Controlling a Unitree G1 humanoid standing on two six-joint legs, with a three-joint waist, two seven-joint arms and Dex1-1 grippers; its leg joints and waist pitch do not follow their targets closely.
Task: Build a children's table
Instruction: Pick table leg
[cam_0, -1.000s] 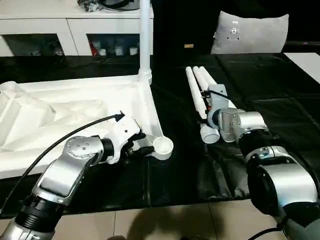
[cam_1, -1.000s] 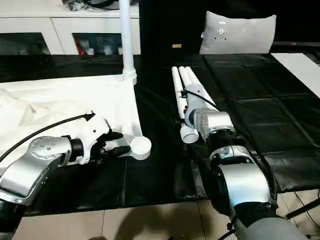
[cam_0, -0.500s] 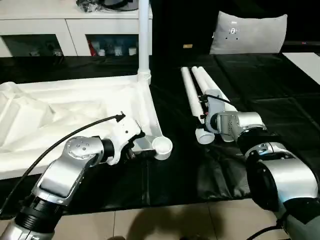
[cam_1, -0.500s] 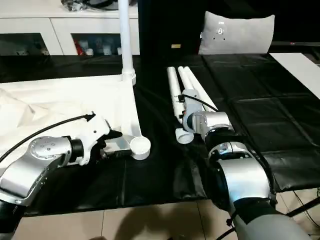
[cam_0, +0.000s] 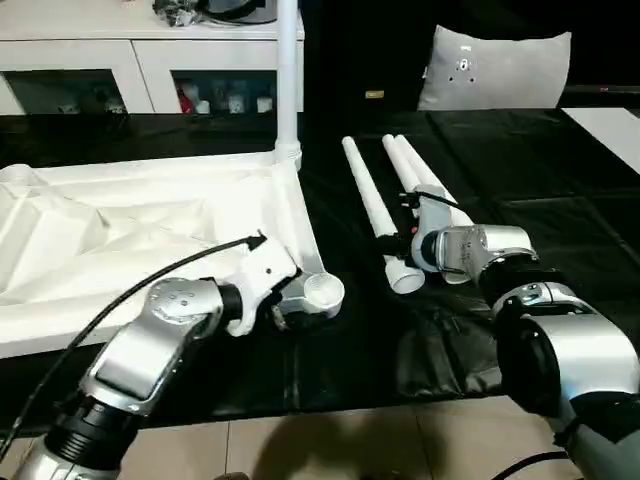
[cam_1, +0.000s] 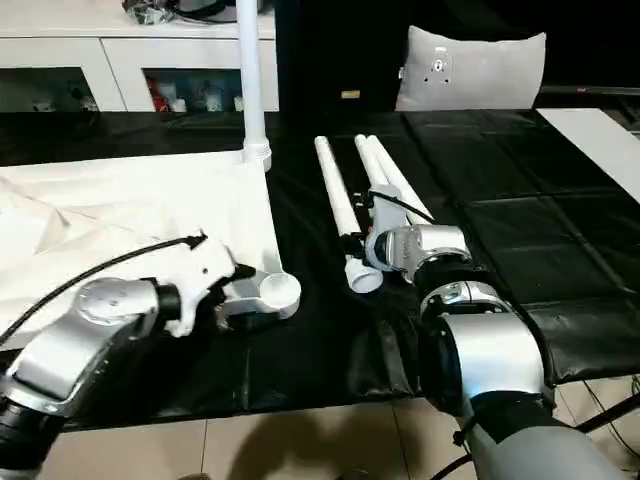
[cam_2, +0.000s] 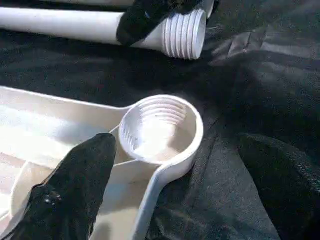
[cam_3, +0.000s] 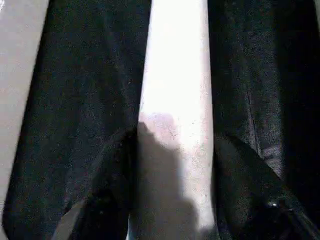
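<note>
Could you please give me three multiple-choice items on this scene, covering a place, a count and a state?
1. The upright leg stands at: A the far corner of the tabletop; B its middle; C beside it.
2. Legs lying on the black sheet: A one; B two; C three.
3. The near corner socket is: A empty; B holding a leg; C capped.

A: it rises from the far corner.
C: two lie together, one apart.
A: its inner threads show bare.

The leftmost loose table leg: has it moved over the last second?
Yes. The leftmost leg has swung away from the other two legs, toward the table top.
</note>
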